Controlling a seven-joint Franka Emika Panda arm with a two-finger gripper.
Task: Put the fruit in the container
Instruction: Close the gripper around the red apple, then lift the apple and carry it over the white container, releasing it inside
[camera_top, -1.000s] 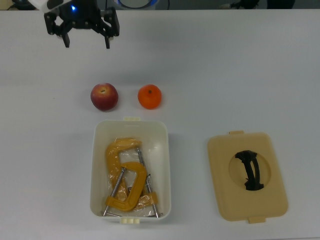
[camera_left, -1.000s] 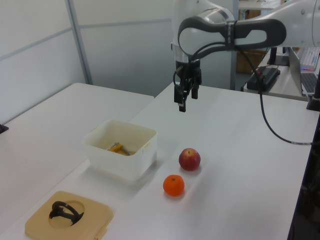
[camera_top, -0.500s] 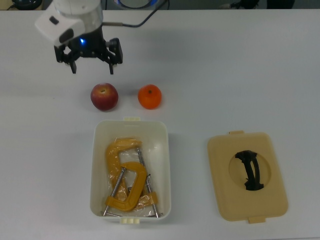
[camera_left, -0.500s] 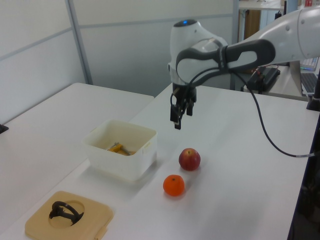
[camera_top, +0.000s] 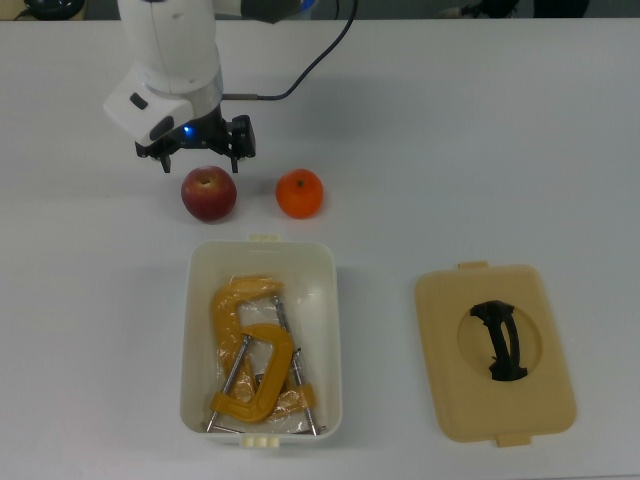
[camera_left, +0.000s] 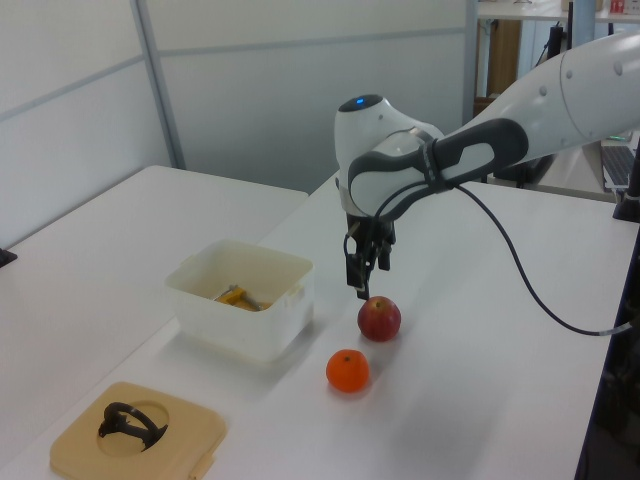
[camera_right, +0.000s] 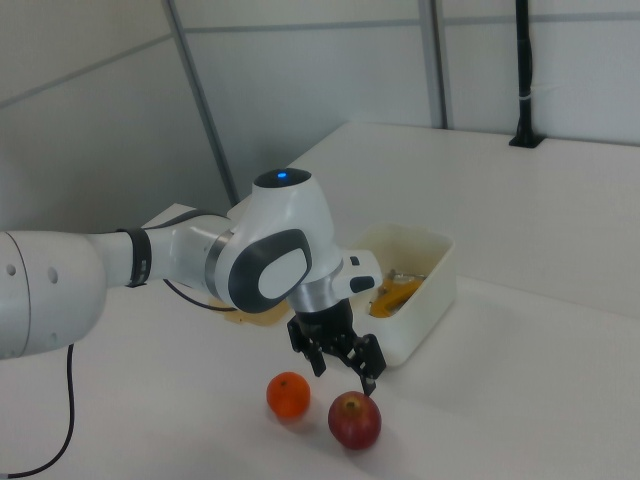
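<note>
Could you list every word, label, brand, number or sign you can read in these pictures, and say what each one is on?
There are none to quote. No lettering shows on the apple, the orange, the container, the yellow clamps inside it, the lid or the gripper. The only mark on the arm is a small blue light, which is not text.

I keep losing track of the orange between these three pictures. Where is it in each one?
Top view: the orange is upper middle, right of the apple.
Left view: lower middle, in front of the apple.
Right view: bottom, left of the apple.
Shared landmark: the white container beside both fruits.
</note>
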